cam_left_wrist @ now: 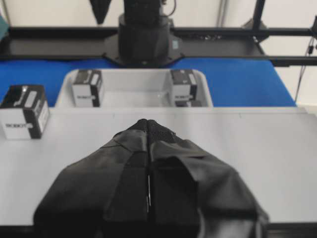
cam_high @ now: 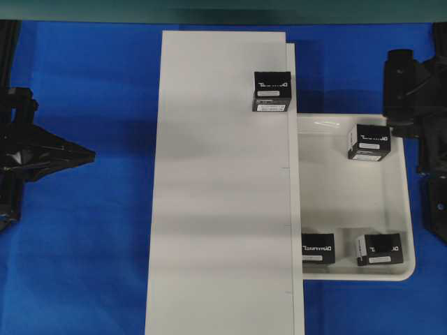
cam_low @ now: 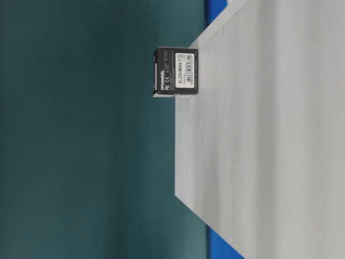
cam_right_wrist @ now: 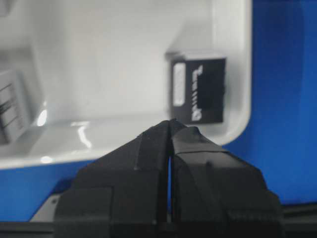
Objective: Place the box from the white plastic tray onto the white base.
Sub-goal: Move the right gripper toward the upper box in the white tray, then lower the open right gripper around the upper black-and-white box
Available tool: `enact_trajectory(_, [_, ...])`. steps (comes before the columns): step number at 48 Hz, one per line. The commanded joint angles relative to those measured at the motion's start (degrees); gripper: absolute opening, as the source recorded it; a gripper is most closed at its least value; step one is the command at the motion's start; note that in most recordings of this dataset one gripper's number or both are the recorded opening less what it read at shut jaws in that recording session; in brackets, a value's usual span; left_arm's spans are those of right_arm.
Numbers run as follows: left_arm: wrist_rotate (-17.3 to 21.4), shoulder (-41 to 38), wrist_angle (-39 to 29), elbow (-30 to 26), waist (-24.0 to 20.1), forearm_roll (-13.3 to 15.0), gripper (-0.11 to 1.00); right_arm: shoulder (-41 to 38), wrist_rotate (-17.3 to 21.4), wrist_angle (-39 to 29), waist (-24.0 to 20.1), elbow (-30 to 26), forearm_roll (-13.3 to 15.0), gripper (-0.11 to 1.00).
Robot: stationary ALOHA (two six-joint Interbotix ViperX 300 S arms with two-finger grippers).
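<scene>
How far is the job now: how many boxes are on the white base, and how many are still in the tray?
Done: one box stands on the white base, near its far right edge. In hand: nothing; the left gripper and right gripper both have shut, empty jaws, and the right one is above the white plastic tray. Left: three look-alike boxes in that tray, if they must go too.

A blue table cover (cam_high: 91, 230) spreads under everything — widest toward nine o'clock — while a dark teal wall (cam_low: 81, 162) edges the twelve o'clock side.
</scene>
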State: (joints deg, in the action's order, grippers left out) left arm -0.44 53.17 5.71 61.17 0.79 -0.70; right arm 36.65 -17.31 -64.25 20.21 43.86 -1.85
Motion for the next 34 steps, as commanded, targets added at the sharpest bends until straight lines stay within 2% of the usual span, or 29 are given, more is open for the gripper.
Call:
enact_trajectory(1, [0.1,-0.4,0.3,-1.6,-0.2,-0.2,-0.07,-1.4,-1.1,3.6,1.2,1.1,0.2,0.02])
enact_trajectory(6, [0.1,-0.4,0.3,-1.6,-0.2,-0.1,-0.07,-2.8,-2.8,6.3,2.6,3.0,0.4,0.06])
enact_trajectory(12, [0.0,-0.4,0.3,-1.6,-0.3,-0.2,-0.07,-5.0,-4.6,8.3,3.9,5.5,0.4,0.22])
enact_trajectory(15, [0.0,-0.4,0.3,-1.7,-0.2,-0.2,-0.07,-6.0,-5.3,9.3,4.0,6.6,0.4,0.36])
enact_trajectory(23, [0.1,-0.4,0.3,-1.7,-0.2,-0.1,-0.07,-7.4,-6.9,13.5,4.0,8.7,0.5,0.82])
enact_trajectory(26, [0.0,-0.4,0.3,-1.7,-0.3,-0.1,-0.07,-7.3,-7.3,14.9,4.1,9.0,0.6,0.95])
enact_trajectory(29, [0.0,-0.4,0.3,-1.7,-0.4,-0.2,-0.07,-7.4,-7.6,16.2,4.6,9.1,0.7,1.0])
enact_trajectory(34, [0.1,-0.4,0.3,-1.7,-0.8,-0.1,-0.07,-7.7,-7.6,17.3,5.3,9.4,0.8,1.0])
